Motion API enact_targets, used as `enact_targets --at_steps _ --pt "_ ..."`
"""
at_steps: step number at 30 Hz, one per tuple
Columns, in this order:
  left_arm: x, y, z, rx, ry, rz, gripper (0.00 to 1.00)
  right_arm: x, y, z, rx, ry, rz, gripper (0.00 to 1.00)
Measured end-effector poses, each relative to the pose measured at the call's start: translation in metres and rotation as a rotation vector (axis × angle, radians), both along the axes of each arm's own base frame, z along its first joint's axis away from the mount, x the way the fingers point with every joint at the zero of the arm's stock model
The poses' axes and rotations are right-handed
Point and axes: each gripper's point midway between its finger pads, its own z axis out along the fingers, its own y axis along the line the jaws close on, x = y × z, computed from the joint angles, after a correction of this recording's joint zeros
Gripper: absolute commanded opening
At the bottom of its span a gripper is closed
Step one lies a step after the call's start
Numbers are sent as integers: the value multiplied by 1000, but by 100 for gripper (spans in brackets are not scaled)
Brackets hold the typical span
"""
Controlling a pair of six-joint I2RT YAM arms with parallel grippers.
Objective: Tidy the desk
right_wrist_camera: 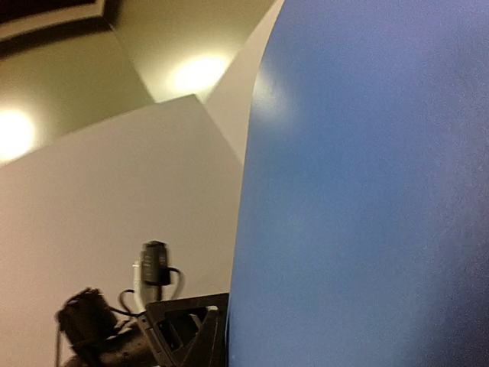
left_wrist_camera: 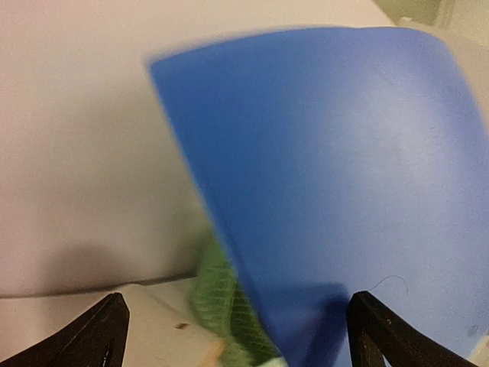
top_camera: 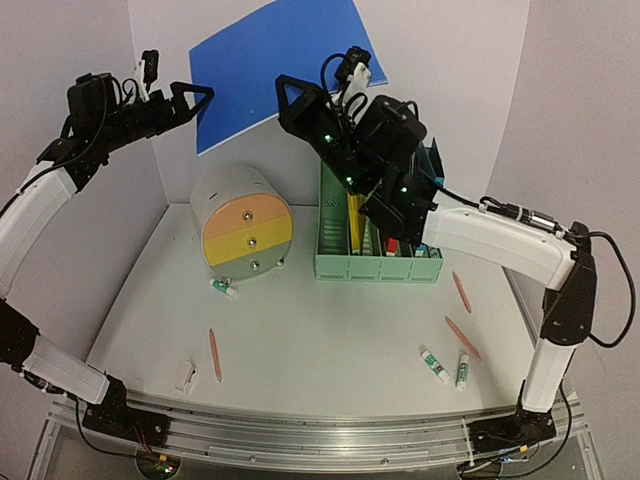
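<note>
The desk [top_camera: 320, 330] is a white tabletop with a silver rail [top_camera: 300, 432] along its front. A blue sheet [top_camera: 280, 60] hangs tilted in the air above the back of the desk. My right gripper [top_camera: 300, 102] is raised at its lower edge and seems shut on it. Its fingers are hidden in the right wrist view, where the blue sheet [right_wrist_camera: 367, 199] fills the right side. My left gripper [top_camera: 192, 98] is raised at the sheet's left edge. It is open and empty, with the blue sheet [left_wrist_camera: 336, 183] just ahead of it [left_wrist_camera: 244, 332].
A grey drum with orange, yellow and green drawer fronts [top_camera: 245, 228] stands at back left. A green basket [top_camera: 378, 262] holding supplies stands at back right. Orange pencils [top_camera: 215, 354] [top_camera: 461, 291], glue sticks [top_camera: 434, 365] [top_camera: 463, 371] and a white eraser [top_camera: 186, 375] lie scattered.
</note>
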Motion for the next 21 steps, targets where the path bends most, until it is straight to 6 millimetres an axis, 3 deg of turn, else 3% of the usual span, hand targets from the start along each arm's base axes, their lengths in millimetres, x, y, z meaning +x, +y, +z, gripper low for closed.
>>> enact_targets --at_steps 3,6,8,11,15,21 --pt "6 26 -14 189 -114 173 100 -18 -4 9 -154 4 -206 0" --pt "-6 47 -24 352 -202 276 100 -31 -12 15 -301 -9 -405 0" --pt "-18 58 -21 425 -260 322 100 -29 -20 17 -386 -12 -527 0" --pt "-35 70 -6 475 -338 377 100 -12 -31 5 -527 6 -687 0" --pt "-51 82 7 500 -396 432 100 20 -41 -28 -706 37 -823 0" --pt "-50 85 -13 528 -362 442 100 55 -54 -61 -840 67 -912 0"
